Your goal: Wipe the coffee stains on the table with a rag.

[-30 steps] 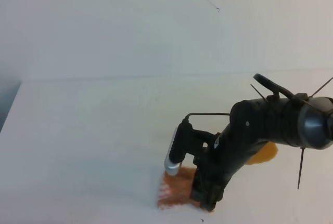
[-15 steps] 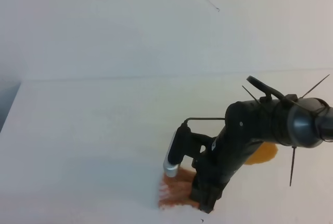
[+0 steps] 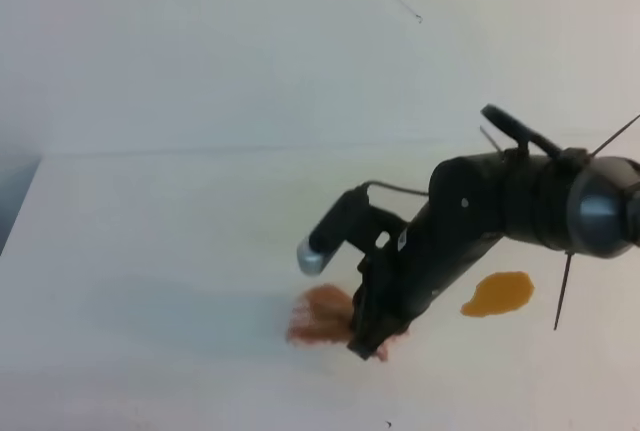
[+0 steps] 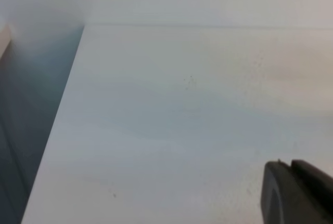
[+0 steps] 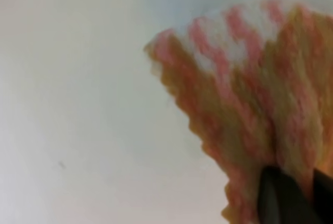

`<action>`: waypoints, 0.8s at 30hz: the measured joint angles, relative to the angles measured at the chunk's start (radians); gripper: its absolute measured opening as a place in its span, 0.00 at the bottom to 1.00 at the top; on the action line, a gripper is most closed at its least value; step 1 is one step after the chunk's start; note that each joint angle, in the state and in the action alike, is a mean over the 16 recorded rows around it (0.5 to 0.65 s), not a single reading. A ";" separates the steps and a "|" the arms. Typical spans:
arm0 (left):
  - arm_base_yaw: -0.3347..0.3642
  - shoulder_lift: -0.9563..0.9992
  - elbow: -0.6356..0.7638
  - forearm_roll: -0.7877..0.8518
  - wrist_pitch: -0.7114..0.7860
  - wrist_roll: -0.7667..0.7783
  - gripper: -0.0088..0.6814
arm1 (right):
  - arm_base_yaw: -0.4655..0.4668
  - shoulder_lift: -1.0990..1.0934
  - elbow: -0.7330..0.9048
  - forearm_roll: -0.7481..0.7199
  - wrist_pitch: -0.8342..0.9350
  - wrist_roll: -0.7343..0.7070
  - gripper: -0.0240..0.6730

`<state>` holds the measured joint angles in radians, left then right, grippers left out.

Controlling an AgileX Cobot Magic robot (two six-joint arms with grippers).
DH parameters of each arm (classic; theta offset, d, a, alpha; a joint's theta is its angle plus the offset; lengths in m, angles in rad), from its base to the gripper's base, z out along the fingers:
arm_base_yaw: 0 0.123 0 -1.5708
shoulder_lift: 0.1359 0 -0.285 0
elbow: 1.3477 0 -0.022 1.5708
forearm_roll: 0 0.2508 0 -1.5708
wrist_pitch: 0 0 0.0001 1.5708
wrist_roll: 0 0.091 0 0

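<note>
Orange-brown cloth, the rag, hangs bunched from the right hand, whose dark fingers are pinched together on the middle of it; the wrist view shows the striped fabric fanning out away from that pinch, so the grip is on the gathered middle rather than an edge. That hold looks chosen so most of the cloth trails free beside and below the hand, ready to drag flat over liquid. The coffee stain lies on the white desk off to the hand's right, apart from the rag and not yet touched. My judgement: the rag is being carried low toward the blotch. Of the left hand only a dark tip shows over bare desk, and I cannot tell whether it is apart or together
</note>
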<state>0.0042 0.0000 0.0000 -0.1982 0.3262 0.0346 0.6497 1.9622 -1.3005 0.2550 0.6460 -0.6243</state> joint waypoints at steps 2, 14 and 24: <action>0.000 0.000 0.000 0.000 0.000 0.000 0.01 | -0.007 -0.020 -0.011 -0.071 0.006 0.094 0.09; 0.000 0.000 0.000 0.000 0.000 0.000 0.01 | -0.204 -0.109 0.037 -0.503 0.047 0.577 0.09; 0.000 -0.002 0.003 0.000 -0.001 0.000 0.01 | -0.399 -0.107 0.146 -0.489 -0.034 0.657 0.09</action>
<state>0.0043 -0.0016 0.0028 -0.1982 0.3252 0.0346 0.2506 1.8557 -1.1550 -0.2340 0.6120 0.0330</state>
